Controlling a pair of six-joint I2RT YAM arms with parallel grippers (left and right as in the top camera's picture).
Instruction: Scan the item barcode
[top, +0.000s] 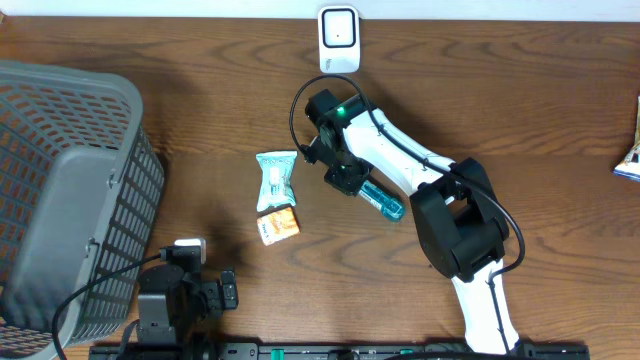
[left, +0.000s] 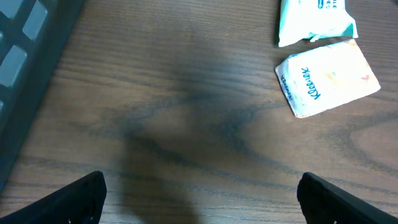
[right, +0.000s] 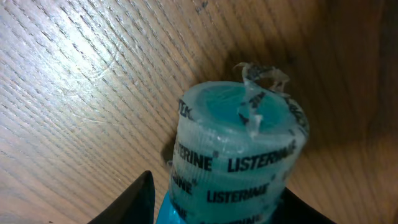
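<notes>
A teal Listerine bottle lies on the wooden table, right of centre. My right gripper sits over its upper-left end. In the right wrist view the wrapped cap fills the space between the two black fingers of the right gripper. The jaws stand open, and the left finger is a little off the cap. A white scanner stands at the table's far edge. My left gripper hangs wide open over bare wood at the near left, holding nothing.
A Kleenex tissue pack and a pale green wipes pack lie left of the bottle; the Kleenex pack also shows in the left wrist view. A grey mesh basket fills the left side. A small item sits at the right edge.
</notes>
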